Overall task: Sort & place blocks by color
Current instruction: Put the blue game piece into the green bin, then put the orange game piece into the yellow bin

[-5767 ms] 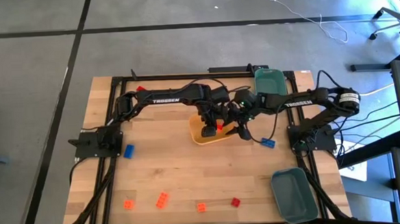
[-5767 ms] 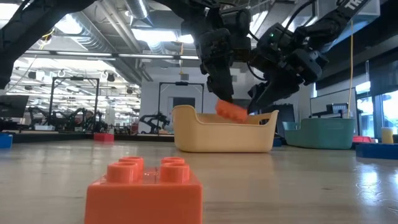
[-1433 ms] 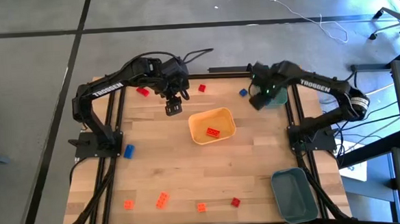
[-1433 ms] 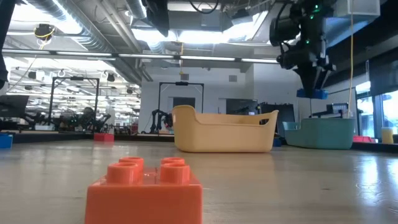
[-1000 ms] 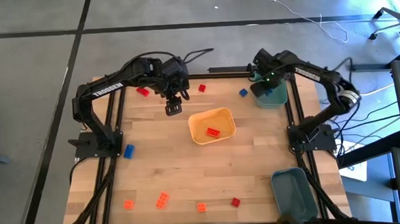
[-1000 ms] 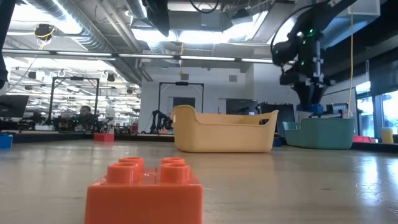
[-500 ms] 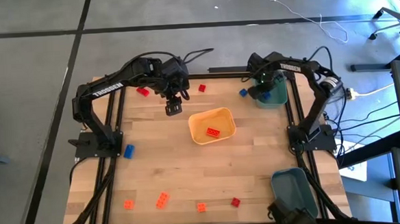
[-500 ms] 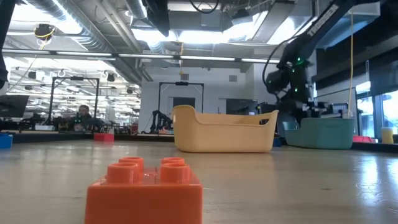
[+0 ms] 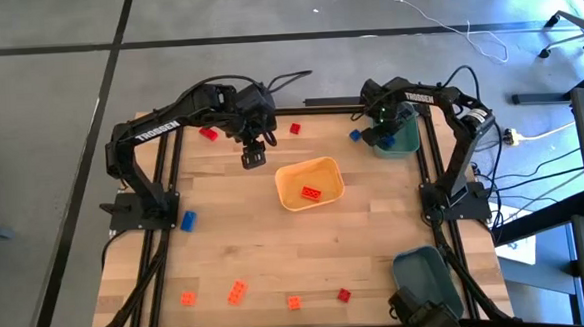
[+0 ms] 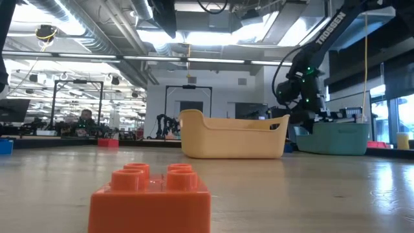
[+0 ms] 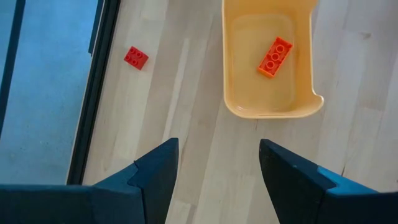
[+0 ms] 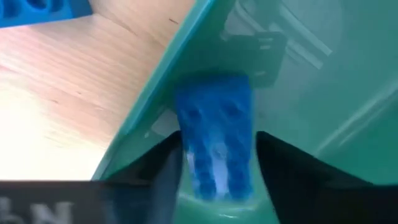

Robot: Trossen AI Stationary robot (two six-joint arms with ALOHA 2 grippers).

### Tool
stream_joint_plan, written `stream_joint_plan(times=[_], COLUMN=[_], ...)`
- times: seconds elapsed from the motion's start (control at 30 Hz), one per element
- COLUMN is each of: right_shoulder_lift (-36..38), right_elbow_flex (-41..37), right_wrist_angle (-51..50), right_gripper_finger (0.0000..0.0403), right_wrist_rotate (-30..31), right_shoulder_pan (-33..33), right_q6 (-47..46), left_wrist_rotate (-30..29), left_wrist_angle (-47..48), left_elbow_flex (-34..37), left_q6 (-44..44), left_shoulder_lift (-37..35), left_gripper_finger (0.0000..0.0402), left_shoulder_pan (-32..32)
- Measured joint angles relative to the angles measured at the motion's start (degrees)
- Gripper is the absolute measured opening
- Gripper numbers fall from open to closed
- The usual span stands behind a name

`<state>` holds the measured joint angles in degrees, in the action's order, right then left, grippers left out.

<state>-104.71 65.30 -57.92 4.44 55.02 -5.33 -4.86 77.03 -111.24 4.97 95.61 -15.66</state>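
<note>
Lowered over the teal bin (image 9: 403,138), the right end effector (image 12: 216,163) parts its jaws around a blue block (image 12: 217,143); release near the wall could tip it out. Left end effector (image 11: 217,174) hangs open beside the tray (image 11: 270,112).

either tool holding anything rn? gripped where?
Left tool: open, empty. Right tool has a blue block between its fingers inside the teal bin; it is being released.

White "TROSSEN" lettering on left arm (image 9: 160,125), high view. Same word on right arm (image 10: 326,29), low view. No other readable text.
</note>
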Motion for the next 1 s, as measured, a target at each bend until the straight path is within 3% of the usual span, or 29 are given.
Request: stream_joint_plan(times=[0.1, 0.2, 0.4, 0.6, 1.0], right_shoulder_lift=[0.0, 0.0, 0.02, 0.05, 0.11], right_elbow_flex=[0.0, 0.0, 1.97, 9.82, 26.71], right_wrist_angle=[-0.06, -0.97, -5.02, -10.6, -27.85], right_gripper_finger=[0.0264, 0.0279, 0.0242, 0.0204, 0.0199], right_wrist_rotate=[0.01, -0.01, 0.04, 0.43, 0.13], right_shoulder_pan=[0.0, -0.02, -0.47, -2.2, -5.57], right_q6=[-0.21, -0.19, 0.11, 2.79, 5.1], left_wrist_rotate=[0.0, 0.0, 0.0, 0.0, -0.43], left_wrist_angle=[0.01, 0.01, 0.0, 0.0, 4.26], left_elbow_flex=[0.0, 0.0, 0.02, 0.02, 0.03], left_q6=[0.0, -0.02, 0.07, 0.08, -0.58], left_shoulder_lift=[0.0, 0.0, 0.0, 0.0, 0.0], left_gripper_finger=[0.0216, 0.0216, 0.0216, 0.0216, 0.0216], left_shoulder_pan=[0.0, 0.0, -0.02, -0.04, -0.25])
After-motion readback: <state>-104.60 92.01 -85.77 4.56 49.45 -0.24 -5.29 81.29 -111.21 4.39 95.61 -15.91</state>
